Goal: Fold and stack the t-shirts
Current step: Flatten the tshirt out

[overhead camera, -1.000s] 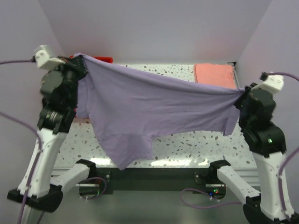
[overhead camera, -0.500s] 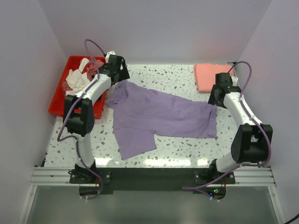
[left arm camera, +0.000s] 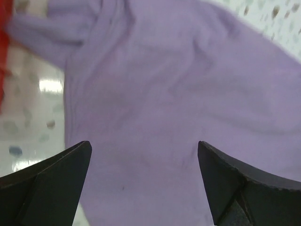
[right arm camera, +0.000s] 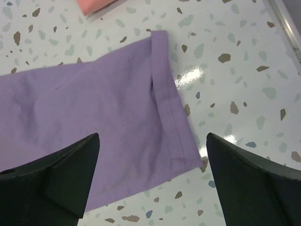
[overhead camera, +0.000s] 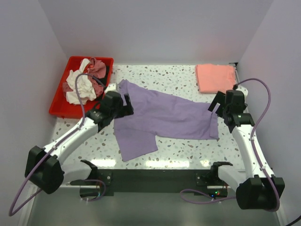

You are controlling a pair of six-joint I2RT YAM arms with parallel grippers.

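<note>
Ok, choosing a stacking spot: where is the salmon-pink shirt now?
In the top view the salmon-pink shirt lies folded at the far right corner of the table, beyond the right hand and apart from the lavender shirt.

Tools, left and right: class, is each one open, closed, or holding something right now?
Left tool: open, holding nothing, over the lavender t-shirt.
Right tool: open, holding nothing, over the same shirt's hemmed edge.

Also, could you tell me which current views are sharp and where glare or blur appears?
Top external: sharp, with glare patches along the near edge of the table. Left wrist: soft blur across the lavender t-shirt. Right wrist: crisp, with glare spots on the table beside the hem.
</note>
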